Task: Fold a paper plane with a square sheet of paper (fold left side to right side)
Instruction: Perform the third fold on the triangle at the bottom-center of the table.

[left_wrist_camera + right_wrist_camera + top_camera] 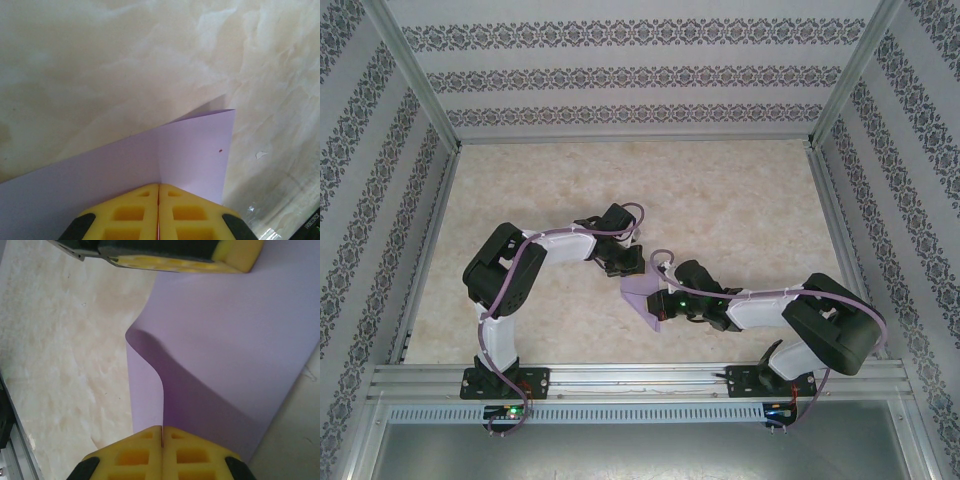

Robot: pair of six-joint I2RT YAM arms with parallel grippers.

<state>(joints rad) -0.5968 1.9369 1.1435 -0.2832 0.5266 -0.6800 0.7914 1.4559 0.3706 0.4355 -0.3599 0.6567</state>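
Note:
The square sheet of paper [645, 298] is lavender and lies partly lifted between my two grippers, near the middle of the table. My left gripper [625, 265] is at its far edge. In the left wrist view its yellow fingertips [159, 186] are shut on the sheet [190, 150], which bends along a line running up from the seam. My right gripper [665, 300] is at the near right side. Its jaws [162, 429] are shut on an edge of the sheet [225, 340], which curls up off the table there. A yellow finger [235, 252] of the left gripper rests at the sheet's far end.
The table [620, 190] has a beige marbled top and is walled in by patterned panels on three sides. An aluminium rail [640, 375] carrying both arm bases runs along the near edge. Metal posts stand at the back corners.

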